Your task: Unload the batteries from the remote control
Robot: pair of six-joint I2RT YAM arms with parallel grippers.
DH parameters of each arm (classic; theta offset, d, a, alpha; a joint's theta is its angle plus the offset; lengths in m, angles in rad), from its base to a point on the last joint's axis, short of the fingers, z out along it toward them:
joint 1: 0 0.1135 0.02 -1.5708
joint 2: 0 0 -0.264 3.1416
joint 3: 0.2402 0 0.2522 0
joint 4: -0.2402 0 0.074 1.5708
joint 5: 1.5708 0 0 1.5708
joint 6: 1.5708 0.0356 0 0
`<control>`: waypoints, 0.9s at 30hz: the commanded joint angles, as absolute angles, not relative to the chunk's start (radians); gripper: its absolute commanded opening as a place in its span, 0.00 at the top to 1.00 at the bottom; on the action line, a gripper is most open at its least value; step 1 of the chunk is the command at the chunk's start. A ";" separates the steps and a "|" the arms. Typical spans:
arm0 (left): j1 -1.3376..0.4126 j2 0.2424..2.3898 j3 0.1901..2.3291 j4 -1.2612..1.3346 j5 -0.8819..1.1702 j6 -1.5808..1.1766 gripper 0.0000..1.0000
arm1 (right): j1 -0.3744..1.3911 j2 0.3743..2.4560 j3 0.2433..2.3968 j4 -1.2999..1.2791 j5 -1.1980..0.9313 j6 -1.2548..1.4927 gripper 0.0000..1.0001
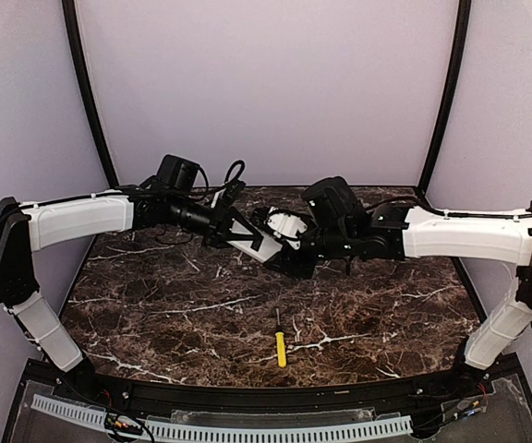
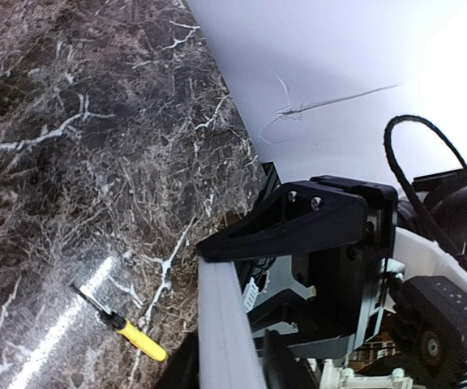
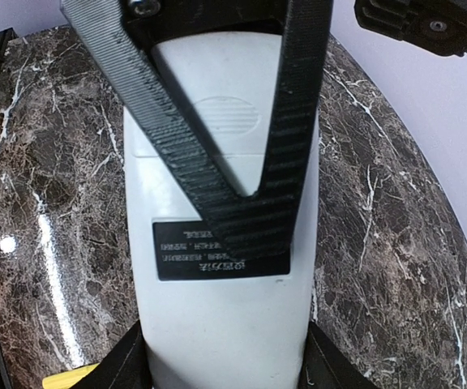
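The remote control (image 3: 217, 316) hangs in the air above the table (image 1: 155, 305), caught between both tools at once. The right tool (image 3: 225, 366) is pressed in on it, one dark finger (image 3: 130, 363) against each long edge of the white body, at the end nearest its own camera. The left tool (image 2: 229, 356) pinches the opposite end across the flat faces. In the left wrist view the remote shows edge-on as a narrow white bar between that tool's fingers. One ribbed finger (image 3: 177, 154) of the left tool lies slantwise over the remote's back, its tip reaching the dark label (image 3: 177, 259). Beyond the label, toward the left tool, sits a ribbed oval thumb grip (image 3: 227, 117) with a seam beside it. A yellow-handled screwdriver (image 1: 280, 349) lies on the table below both tools, well apart from them.
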State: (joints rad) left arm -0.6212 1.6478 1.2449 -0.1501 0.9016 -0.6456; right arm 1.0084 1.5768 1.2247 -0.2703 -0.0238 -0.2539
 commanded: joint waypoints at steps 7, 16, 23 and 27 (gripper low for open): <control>-0.626 1.581 1.234 -0.162 0.877 -0.647 1.00 | 1.021 1.621 1.268 -0.153 -0.003 -0.248 0.50; -0.595 1.455 1.167 -0.185 0.769 -0.572 1.00 | 0.993 1.624 1.262 -0.131 -0.046 -0.079 0.01; -0.539 1.368 1.099 -0.222 0.651 -0.501 1.00 | 0.930 1.587 1.238 -0.132 -0.125 0.098 0.01; -0.495 1.344 1.028 -0.165 0.619 -0.501 1.00 | 0.870 1.526 1.199 -0.131 -0.144 0.231 0.01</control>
State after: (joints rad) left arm -0.5323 1.3773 1.1015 -0.1898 0.6781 -0.5331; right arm 0.9218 1.6070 1.2354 -0.1585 -0.1055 0.0639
